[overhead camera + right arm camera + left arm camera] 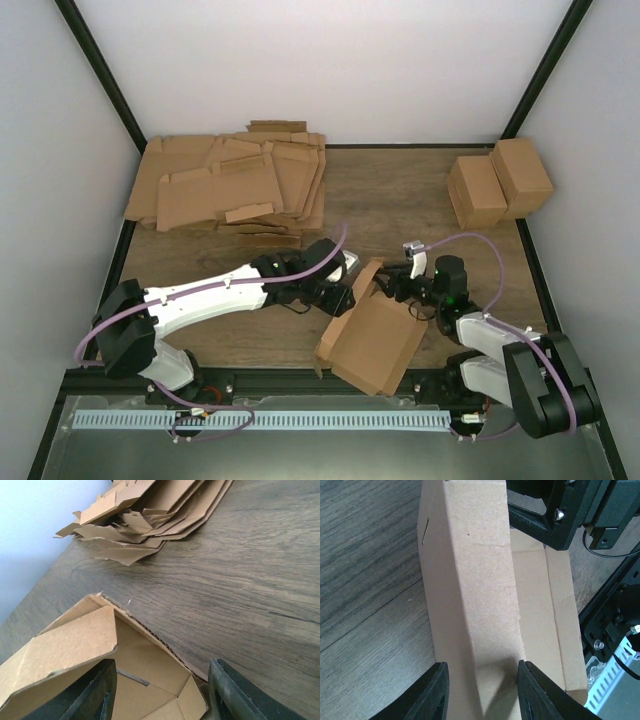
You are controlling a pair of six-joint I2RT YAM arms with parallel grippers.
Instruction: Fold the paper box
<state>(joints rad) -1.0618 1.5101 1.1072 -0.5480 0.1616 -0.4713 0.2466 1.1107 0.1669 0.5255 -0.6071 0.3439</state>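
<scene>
The paper box (375, 340) is a shallow brown carton, partly folded, lying near the front edge between the arms. My left gripper (338, 292) is at the middle of its left side wall. In the left wrist view the gripper (482, 692) is partly closed, and its fingers (434, 695) grip a raised side wall of the box (480, 580). My right gripper (402, 285) is at the box's far left corner. In the right wrist view it (160, 695) is open over the box's inner corner (145, 665), beside a raised flap (65, 650).
A stack of flat die-cut cardboard sheets (235, 185) lies at the back left, and also shows in the right wrist view (150, 515). Two small blocky cartons (497, 185) stand at the back right. A black frame rail (300, 380) runs along the table's front edge.
</scene>
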